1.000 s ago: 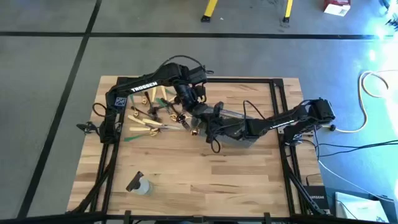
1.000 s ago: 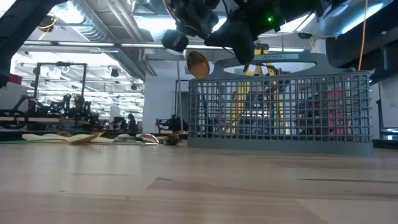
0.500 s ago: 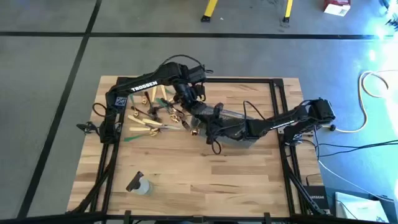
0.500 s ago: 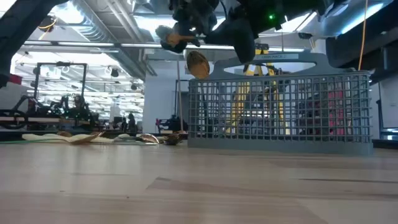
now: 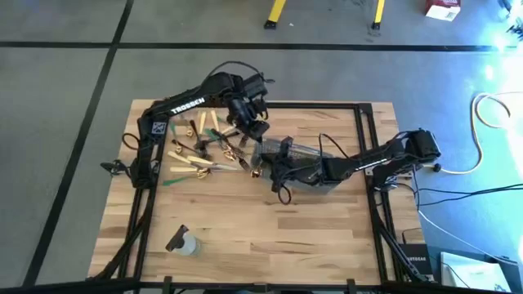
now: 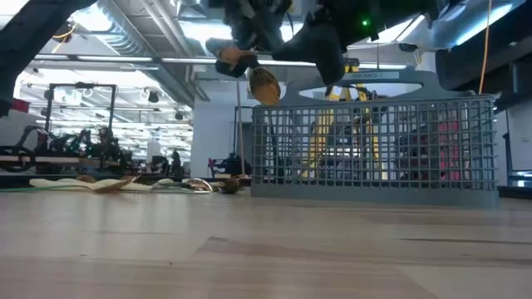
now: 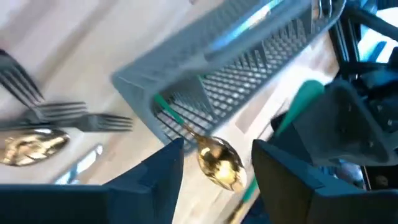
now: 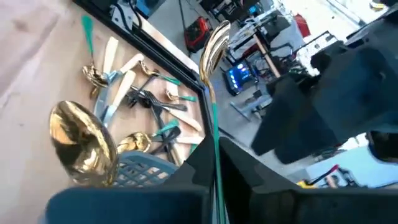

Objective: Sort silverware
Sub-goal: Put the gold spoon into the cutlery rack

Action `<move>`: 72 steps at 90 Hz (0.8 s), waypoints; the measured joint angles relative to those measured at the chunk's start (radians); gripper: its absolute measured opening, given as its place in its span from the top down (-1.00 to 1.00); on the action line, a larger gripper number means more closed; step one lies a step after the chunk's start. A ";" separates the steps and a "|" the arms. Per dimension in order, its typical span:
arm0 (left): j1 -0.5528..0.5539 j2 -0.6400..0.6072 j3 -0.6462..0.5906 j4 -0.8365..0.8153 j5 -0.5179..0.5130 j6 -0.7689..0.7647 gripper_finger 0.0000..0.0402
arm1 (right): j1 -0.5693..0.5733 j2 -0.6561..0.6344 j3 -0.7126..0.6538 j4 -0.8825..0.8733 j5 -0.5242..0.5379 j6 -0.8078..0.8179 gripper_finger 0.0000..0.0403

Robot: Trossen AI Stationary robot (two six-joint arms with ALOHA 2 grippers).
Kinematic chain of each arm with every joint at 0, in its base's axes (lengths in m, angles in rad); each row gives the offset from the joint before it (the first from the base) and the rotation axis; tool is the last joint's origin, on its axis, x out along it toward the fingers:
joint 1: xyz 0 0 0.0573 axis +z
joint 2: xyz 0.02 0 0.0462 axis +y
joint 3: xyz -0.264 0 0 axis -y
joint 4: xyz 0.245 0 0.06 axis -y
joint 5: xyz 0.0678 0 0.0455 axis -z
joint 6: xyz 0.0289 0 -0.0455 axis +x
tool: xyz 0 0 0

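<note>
My right gripper (image 8: 216, 167) is shut on a gold spoon (image 8: 213, 43) with a green handle, in the air above the left end of the grey mesh basket (image 5: 306, 163). The spoon's bowl (image 6: 231, 55) points toward the table's left. Another gold spoon (image 7: 217, 163) stands in the basket's left end, handle down and bowl (image 6: 264, 83) above the rim. My left gripper (image 5: 253, 131) hovers open on the basket's far left side, touching nothing. The rest of the silverware (image 5: 200, 151) lies in a loose pile at the table's far left. My right gripper pinches the spoon's thin green handle (image 8: 215, 146) between its two fingers. The fingers come about level from the table's right, and the spoon runs on ahead in line with them. The spoon is lifted clear, its bowl (image 8: 213, 43) free in the air.
A small clear bottle (image 5: 185, 243) lies near the table's front left. Black frame rails (image 5: 364, 122) run along the table's sides. The basket's tall handle (image 6: 391, 79) rises over its middle. Bare wood stretches across the table's near half.
My left gripper has drawn back from my right gripper toward the table's far edge. In the low view the held spoon's gold bowl, hidden a second ago, now shows beside it. My right gripper and the spoon standing in the basket have kept still.
</note>
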 joint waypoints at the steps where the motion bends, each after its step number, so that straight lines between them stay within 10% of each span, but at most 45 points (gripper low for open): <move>1: 0.003 -0.001 0.000 0.001 0.000 0.004 0.12 | 0.000 0.000 0.000 -0.002 -0.001 0.004 1.00; 24: 0.073 -0.136 0.002 0.094 -0.064 0.125 0.10 | -0.015 -0.103 -0.063 -0.093 -0.032 0.064 1.00; 48: 0.080 -0.267 0.003 0.070 -0.389 0.191 0.12 | -0.016 -0.235 -0.110 -0.038 -0.125 0.122 1.00; 72: 0.037 -0.287 0.001 0.089 -0.684 0.295 0.64 | -0.026 -0.283 -0.113 0.002 -0.149 0.307 1.00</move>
